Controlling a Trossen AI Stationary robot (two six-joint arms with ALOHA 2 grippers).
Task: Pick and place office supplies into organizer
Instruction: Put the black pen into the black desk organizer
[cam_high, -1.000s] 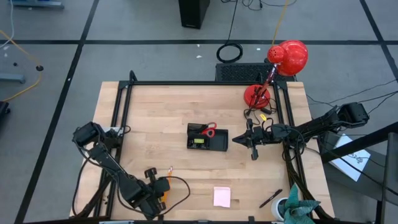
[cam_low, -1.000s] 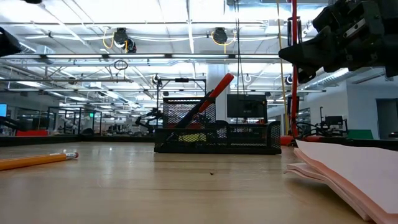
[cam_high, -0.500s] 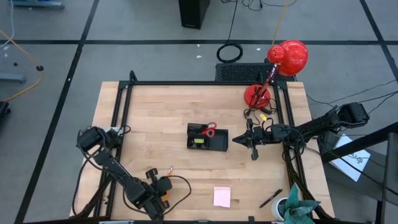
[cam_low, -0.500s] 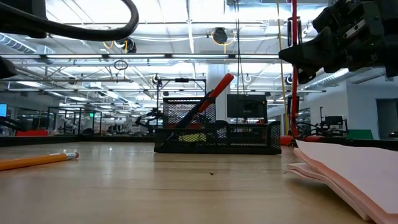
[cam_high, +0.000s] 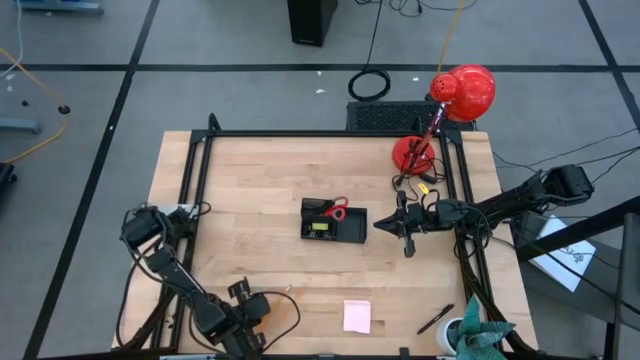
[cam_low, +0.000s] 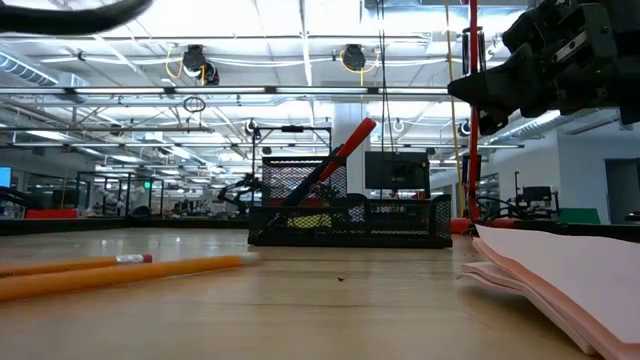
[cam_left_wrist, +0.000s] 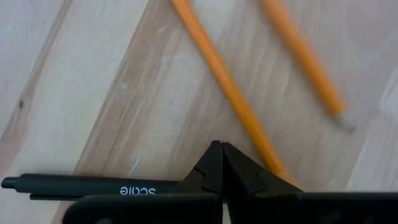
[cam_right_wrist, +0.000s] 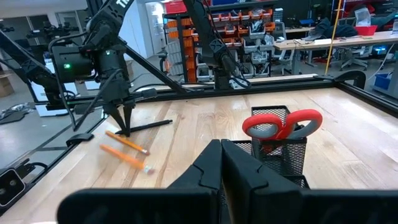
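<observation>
Two orange pencils (cam_left_wrist: 231, 93) lie flat on the wooden surface (cam_high: 260, 180) near its front left corner, just beside the left tool (cam_high: 243, 312). In the left wrist view one pencil runs under the tip of the tool, and the second one (cam_left_wrist: 303, 59) lies apart from it, with a pale eraser end. A dark pen (cam_left_wrist: 87, 185) with white letters lies next to the fingers of this tool. The fingers are pressed together, tip against tip, and they pinch nothing; they point down at the surface. In the right wrist view the same tool (cam_right_wrist: 123, 115) stands over the pen and the two pencils.

The organizer (cam_high: 334, 227) is a black mesh tray near the middle of the surface. Red-handled scissors (cam_high: 337, 210) stand in its taller section, with handles up, and something yellow shows in a low compartment.

The right tool (cam_high: 404, 238) hangs just beside the right side of the organizer, not touching it. Its fingers are also pressed together and empty.

A pale pink sticky-note pad (cam_high: 356, 316) lies near the front edge, and another dark pen (cam_high: 435, 320) lies closer to the front right corner. A red desk lamp (cam_high: 445, 115) stands at the back right corner.
</observation>
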